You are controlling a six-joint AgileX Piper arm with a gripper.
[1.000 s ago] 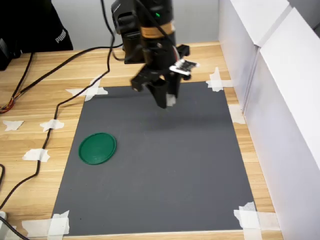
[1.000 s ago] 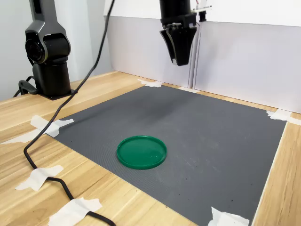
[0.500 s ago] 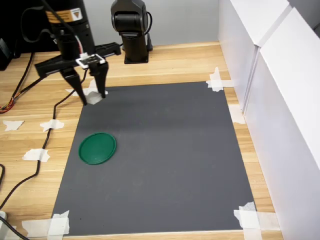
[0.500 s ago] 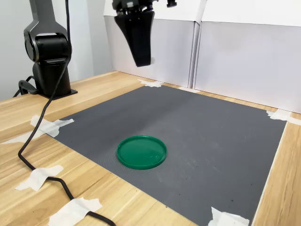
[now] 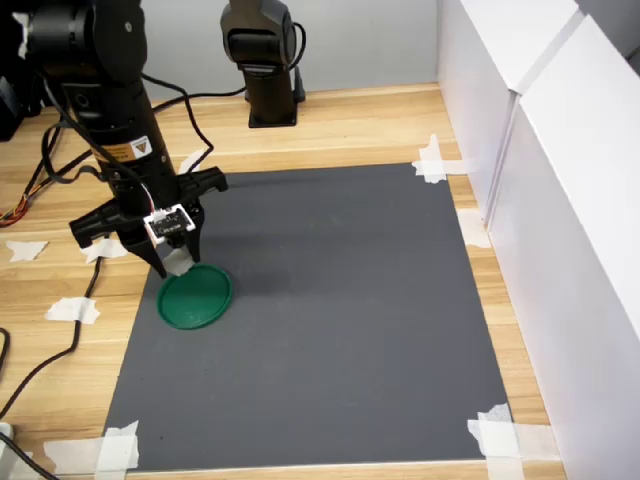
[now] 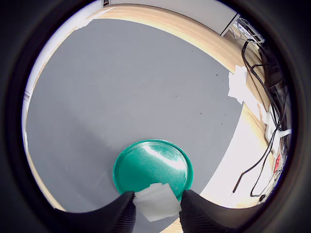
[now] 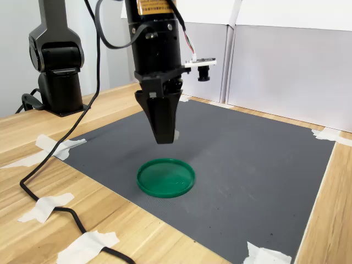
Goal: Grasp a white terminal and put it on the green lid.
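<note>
The black two-fingered gripper [image 6: 156,206] is clamped on the small white plastic terminal block [image 6: 156,201], which sits pinched between its two dark fingers [image 6: 121,213] in the wrist view; in the first exterior view the same white block [image 5: 178,264] shows at the fingertips. The flat round dark green plastic lid [image 7: 165,177] lies on the dark grey textured mat [image 7: 247,165], near that mat's 8 o'clock edge in the first exterior view, and the gripper [image 7: 163,137] hangs above it without touching, off toward the disc's 11 o'clock rim in the first exterior view. The step in hand looks to be the carry-and-place: the grasp is made and the load is nearly over its target. The next move probably calls for a small shift toward the disc's centre, a straight descent until the block is just above the green surface, then parting the fingers gently so the light block does not bounce or roll off the raised rim.
</note>
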